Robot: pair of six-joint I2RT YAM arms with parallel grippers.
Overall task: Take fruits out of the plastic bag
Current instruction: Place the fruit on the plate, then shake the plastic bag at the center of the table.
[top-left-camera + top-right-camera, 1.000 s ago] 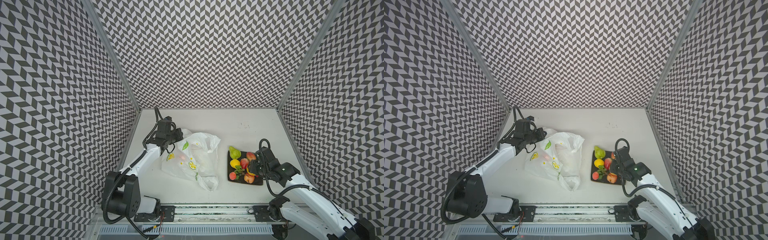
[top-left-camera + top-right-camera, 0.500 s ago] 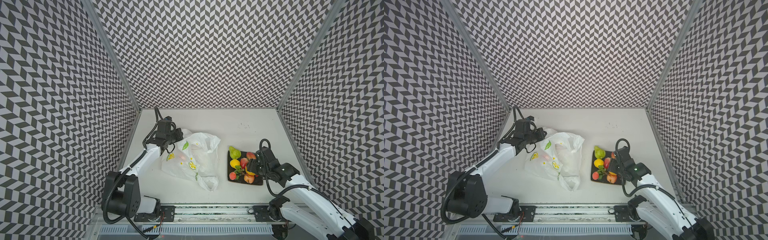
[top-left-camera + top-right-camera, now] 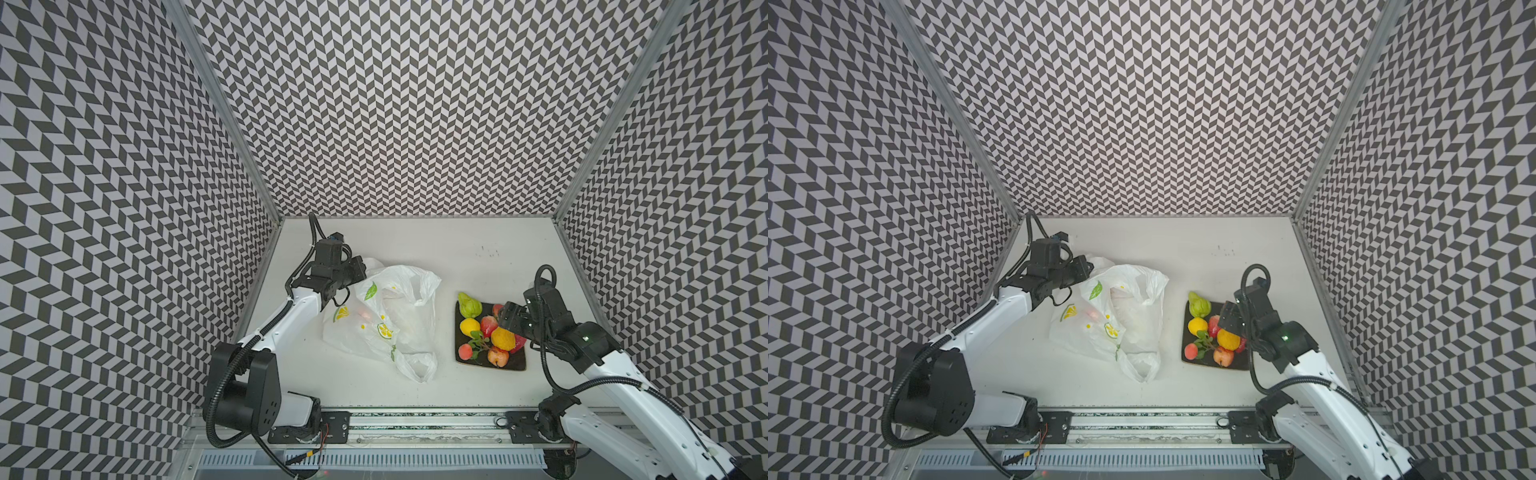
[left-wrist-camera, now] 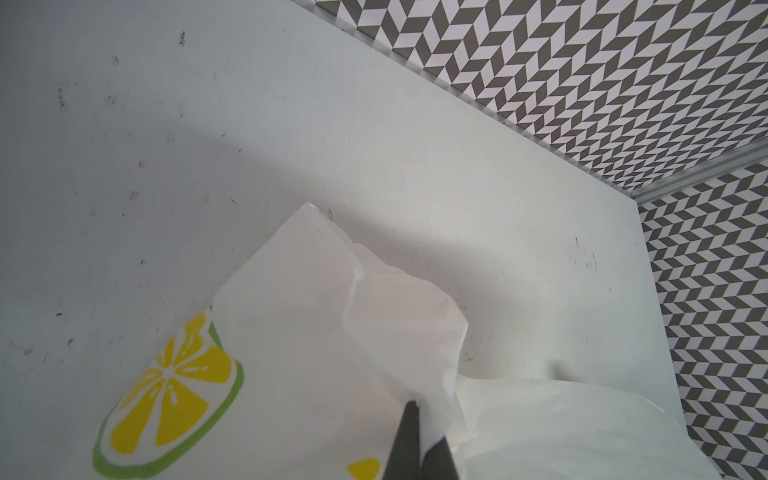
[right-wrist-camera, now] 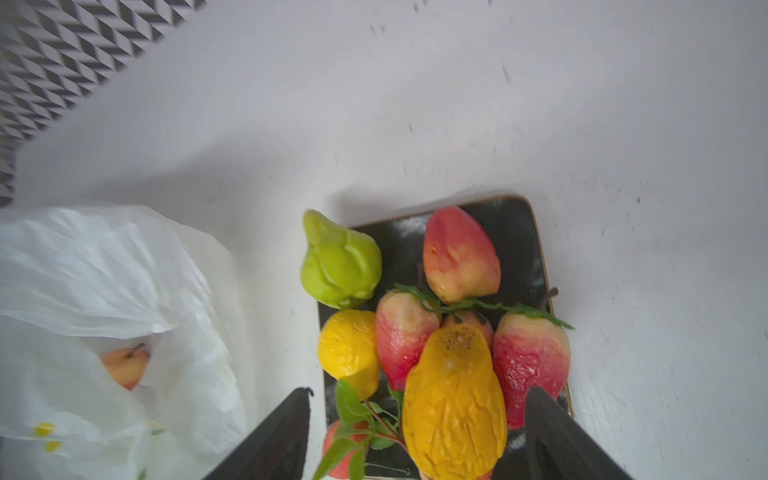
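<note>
The plastic bag [image 3: 386, 316] [image 3: 1117, 320] lies crumpled at the table's middle left, white with lemon prints. My left gripper [image 3: 360, 271] [image 4: 415, 409] is shut on the bag's far-left edge, pinching a fold. One peach-coloured fruit [image 5: 124, 365] shows inside the bag's mouth. Several fruits lie on the dark plate [image 3: 519, 365] [image 5: 515, 232]: a green pear [image 3: 469, 304], a lemon [image 3: 469, 327], red peaches and a yellow-orange pear [image 3: 503, 337] [image 5: 453, 399]. My right gripper [image 3: 509, 318] [image 5: 420, 392] hangs open over that pear, its fingers clear of it on both sides.
Zigzag-patterned walls [image 3: 395, 104] close in the table on the left, back and right. A metal rail [image 3: 415, 419] carrying both arm bases runs along the front edge. The plate sits right of the table's centre.
My right gripper's jaws have spread wider above the plate, and the yellow-orange pear lies free on the other fruits. The left arm and the bag have not moved.
</note>
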